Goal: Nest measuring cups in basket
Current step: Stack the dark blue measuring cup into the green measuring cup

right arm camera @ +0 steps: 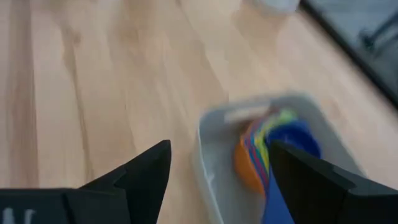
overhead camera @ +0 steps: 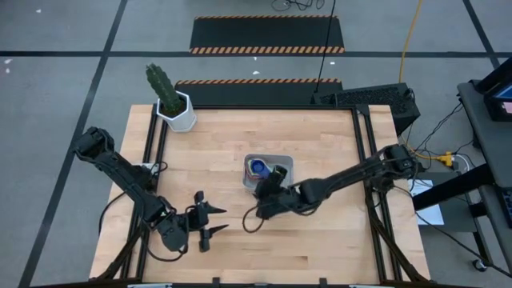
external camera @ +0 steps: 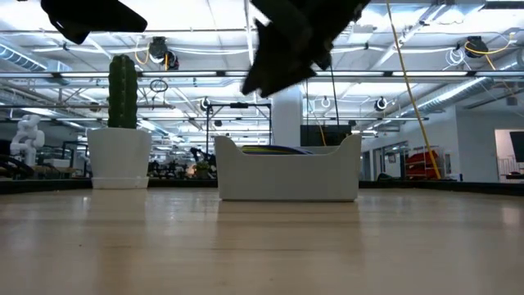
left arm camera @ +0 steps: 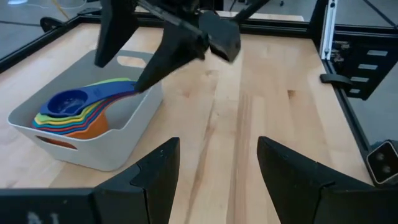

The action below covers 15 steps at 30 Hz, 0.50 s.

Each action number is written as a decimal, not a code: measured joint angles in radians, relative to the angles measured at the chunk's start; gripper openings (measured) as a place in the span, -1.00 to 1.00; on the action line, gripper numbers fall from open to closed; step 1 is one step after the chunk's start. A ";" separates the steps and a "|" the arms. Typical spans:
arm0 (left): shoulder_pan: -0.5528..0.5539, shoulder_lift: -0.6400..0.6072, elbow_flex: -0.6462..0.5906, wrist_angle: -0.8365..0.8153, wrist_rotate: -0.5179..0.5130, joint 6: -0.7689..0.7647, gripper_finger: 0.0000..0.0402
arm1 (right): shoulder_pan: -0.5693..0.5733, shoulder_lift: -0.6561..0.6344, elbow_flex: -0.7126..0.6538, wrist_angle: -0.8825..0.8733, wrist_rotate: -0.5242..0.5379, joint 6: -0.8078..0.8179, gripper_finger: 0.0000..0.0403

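Note:
The pale basket (overhead camera: 285, 160) stands at the middle of the table. Inside it lies a nested stack of measuring cups (left arm camera: 69, 112), a blue one on top with green, yellow, red and orange rims below it. The handles fan toward one short wall. My right gripper (overhead camera: 268, 186) hovers open above the basket's near edge; the low view shows it (external camera: 264, 80) well above the rim. My left gripper (overhead camera: 224, 219) waits open near the table's front left and points rightward at bare wood.
A white hexagonal pot with a cactus (overhead camera: 178, 112) stands at the far left corner. Bare wood lies between my left gripper and the basket, and to the basket's right. Black frame rails (left arm camera: 339, 37) run along the table's sides.

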<state>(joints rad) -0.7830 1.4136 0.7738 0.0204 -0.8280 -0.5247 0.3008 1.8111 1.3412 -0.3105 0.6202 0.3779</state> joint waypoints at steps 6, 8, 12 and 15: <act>-0.005 0.000 0.000 0.000 -0.002 -0.001 0.09 | -0.064 -0.028 -0.002 -0.247 -0.118 0.103 0.41; -0.005 0.000 0.000 0.002 -0.002 -0.001 0.09 | -0.080 -0.028 -0.011 -0.242 -0.157 0.090 0.45; -0.005 0.000 0.000 0.008 -0.002 -0.003 0.09 | -0.106 -0.029 -0.044 -0.219 -0.178 0.082 0.50; -0.012 0.000 0.000 0.012 -0.002 -0.005 0.09 | -0.126 -0.029 -0.071 -0.187 -0.177 0.082 0.50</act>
<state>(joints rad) -0.7952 1.4136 0.7738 0.0322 -0.8299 -0.5293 0.1743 1.7817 1.2703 -0.4971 0.4428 0.4599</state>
